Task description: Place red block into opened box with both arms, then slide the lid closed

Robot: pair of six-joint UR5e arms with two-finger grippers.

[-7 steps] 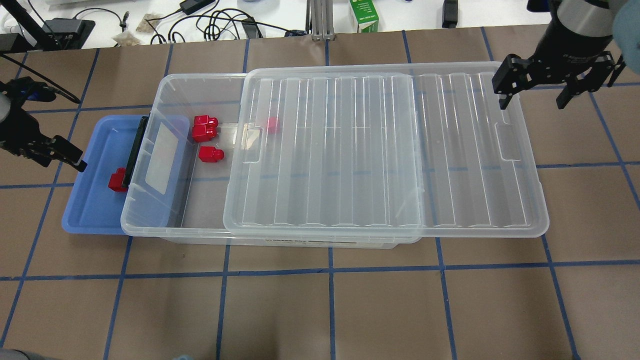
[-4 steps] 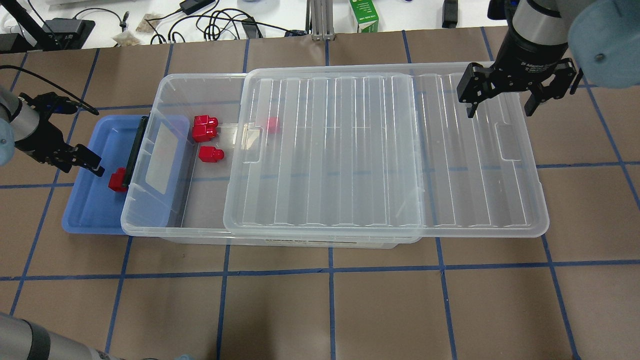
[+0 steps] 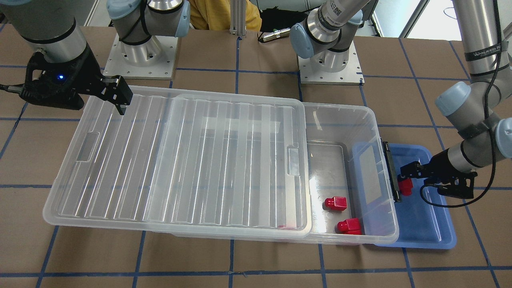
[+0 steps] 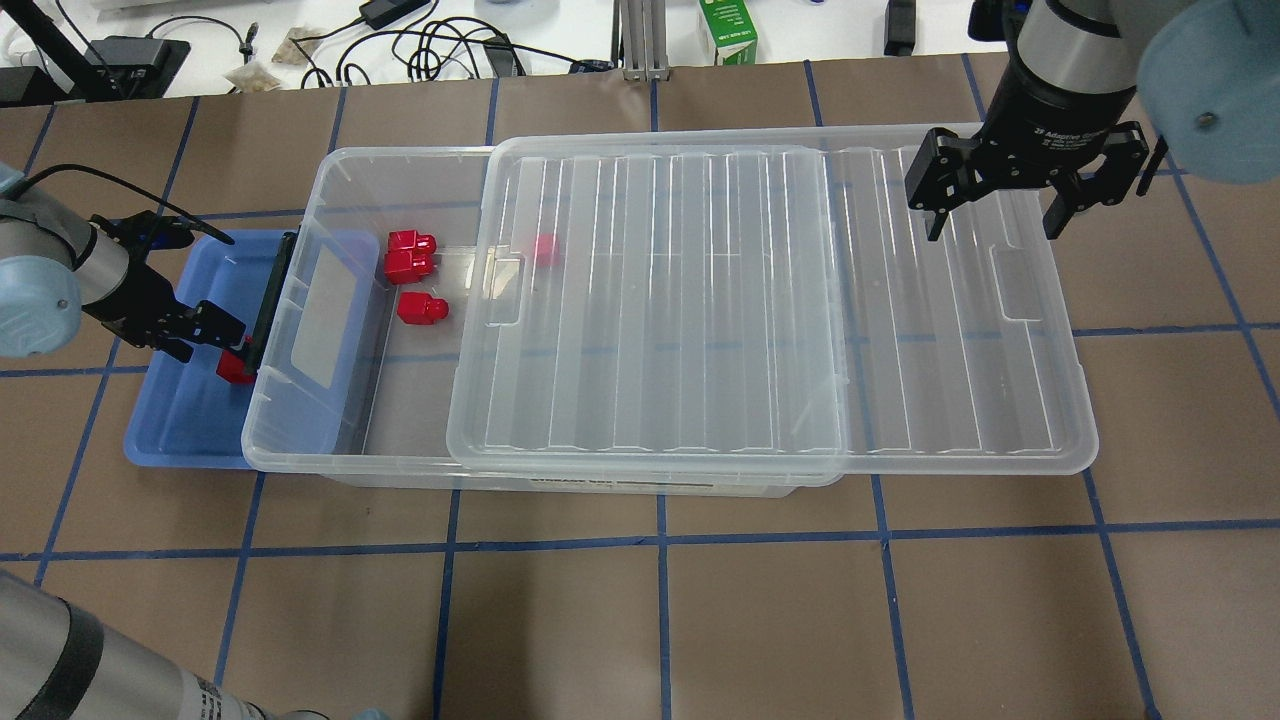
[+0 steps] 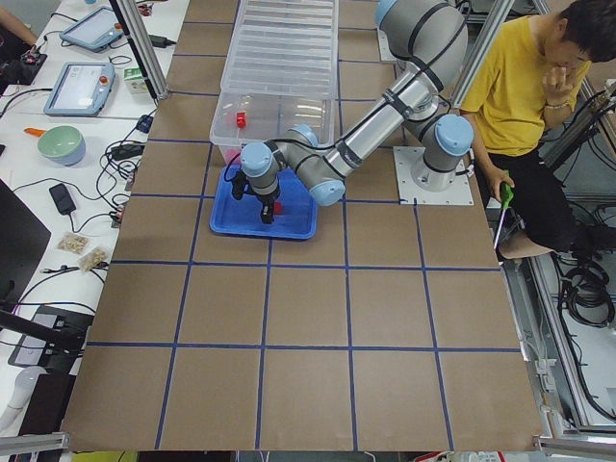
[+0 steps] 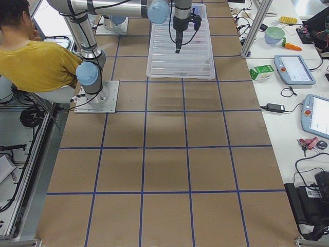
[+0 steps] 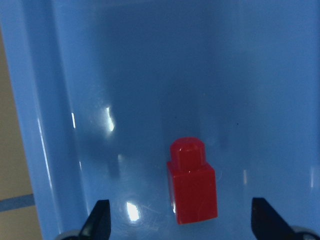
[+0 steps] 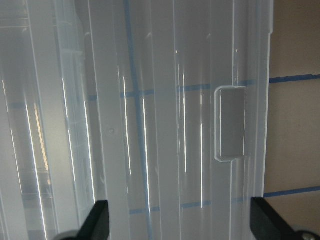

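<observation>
One red block [image 4: 236, 368] lies in the blue tray [image 4: 180, 420] beside the box's black latch. My left gripper [image 4: 218, 345] hovers open over it; in the left wrist view the block [image 7: 192, 182] sits between and just ahead of the spread fingertips. The clear box [image 4: 400, 190] holds two more red blocks [image 4: 411, 255] at its open left end, and another shows dimly under the lid. The ridged lid [image 4: 760, 300] covers the box's right part and overhangs it. My right gripper [image 4: 993, 232] is open above the lid's far right end, holding nothing.
The tray is tucked partly under the box's left end. Cables and a green carton [image 4: 728, 32] lie beyond the table's back edge. A person in a yellow shirt [image 5: 525, 87] sits behind the robot's bases. Brown tabletop with blue tape lines stretches in front.
My left gripper has moved down to the red block. The right gripper has shifted left, from past the lid's corner to above its right end. Box, lid and blocks are unmoved.
</observation>
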